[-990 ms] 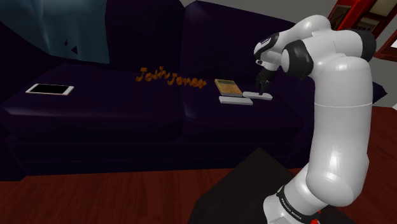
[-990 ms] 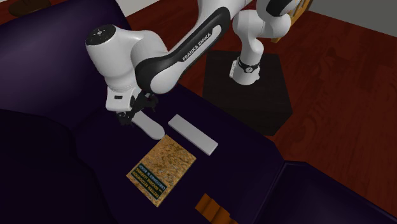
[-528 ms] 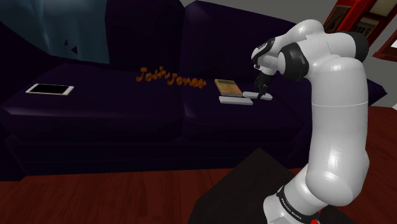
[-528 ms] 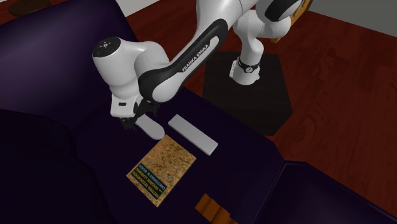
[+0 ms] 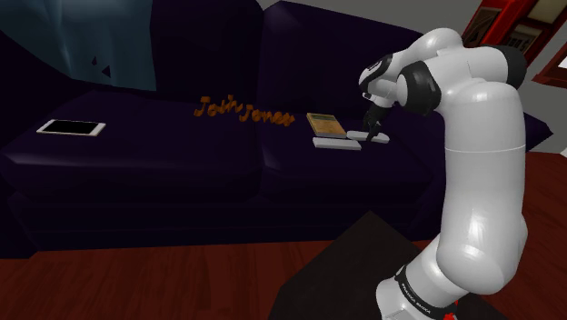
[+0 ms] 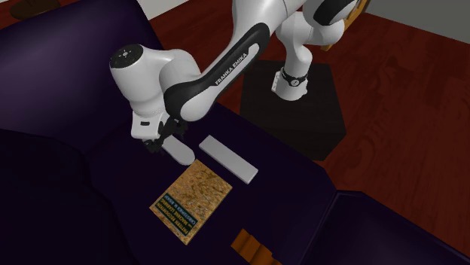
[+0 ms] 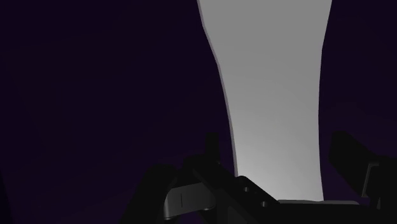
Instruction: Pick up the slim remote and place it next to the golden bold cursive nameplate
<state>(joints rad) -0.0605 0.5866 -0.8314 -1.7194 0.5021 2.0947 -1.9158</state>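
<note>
Shoulder view, left to right: white flat tablet [image 5: 71, 128] on the far left seat of the dark purple sofa [image 5: 136, 159], near its front edge; wide bare cushion between the tablet and the golden-orange cursive nameplate [image 5: 243, 112], which lies flat toward the backrest; more bare cushion in front of the nameplate down to the seat's front edge; then a tan-covered book [image 5: 325, 125] lying flat, with a white flat bar [image 5: 335, 143] just in front of it; slim remote [image 5: 377, 138] just beside both, on the right-hand seat; it is plain white-grey, long and narrow, no buttons drawn, with a rounded end in the second exterior view; in the wrist view it is a pale strip that narrows toward the fingers; the remote lies flat on the cushion, apart from the bar with a thin dark gap between them; gripper [image 5: 371, 130] is down at the remote, pointing at the seat; in the wrist view the black fingers [image 7: 347, 153] stand wide apart, one on either side of the strip, with a sliver of dark cushion showing between each finger and the remote's edge, so no contact seen; white arm [image 5: 482, 173] rises from the black stand [image 5: 354, 264] at lower right; red-brown wood floor [image 5: 182, 282] runs along the sofa's front.
</note>
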